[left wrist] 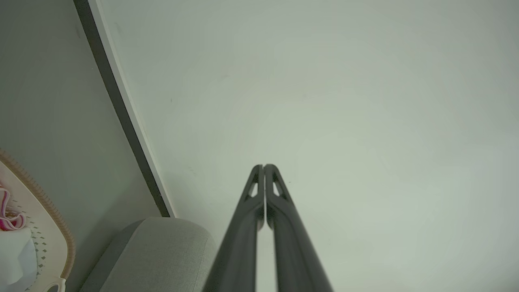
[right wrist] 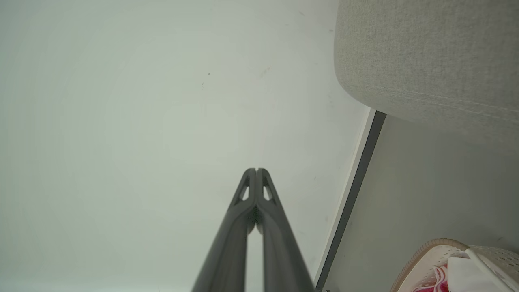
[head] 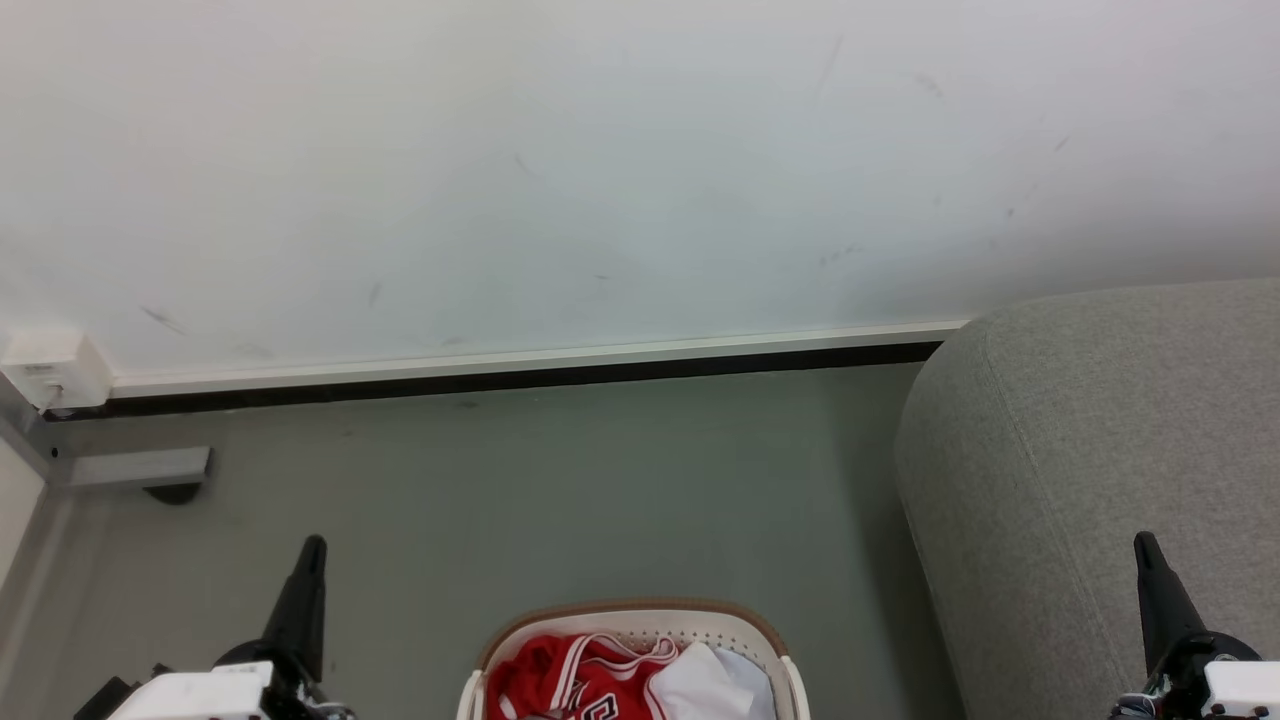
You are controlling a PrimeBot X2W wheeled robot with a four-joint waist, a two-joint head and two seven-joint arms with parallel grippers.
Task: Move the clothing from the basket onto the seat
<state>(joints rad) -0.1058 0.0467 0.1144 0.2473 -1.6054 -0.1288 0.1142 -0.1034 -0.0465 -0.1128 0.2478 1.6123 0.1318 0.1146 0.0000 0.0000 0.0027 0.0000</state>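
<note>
The red jersey (head: 560, 678) with white trim and a white sleeve lies crumpled in the cream basket (head: 640, 612) with a brown rim, at the bottom middle of the head view. The grey sofa (head: 1090, 450) rises to the basket's right, its rounded arm toward the wall. My left gripper (head: 312, 548) stands shut at the lower left, well left of the basket, holding nothing. My right gripper (head: 1143, 545) is shut and empty at the lower right, in front of the sofa arm. Each wrist view shows its own closed gripper, the left (left wrist: 264, 166) and the right (right wrist: 256, 170), pointing at the wall.
A white wall with a dark skirting strip (head: 500, 375) runs across behind the grey floor (head: 560, 480). A white box (head: 55, 368) and a grey bracket (head: 140, 466) sit at the far left corner. A plain pale cloth (head: 745, 670) lies beside the jersey in the basket.
</note>
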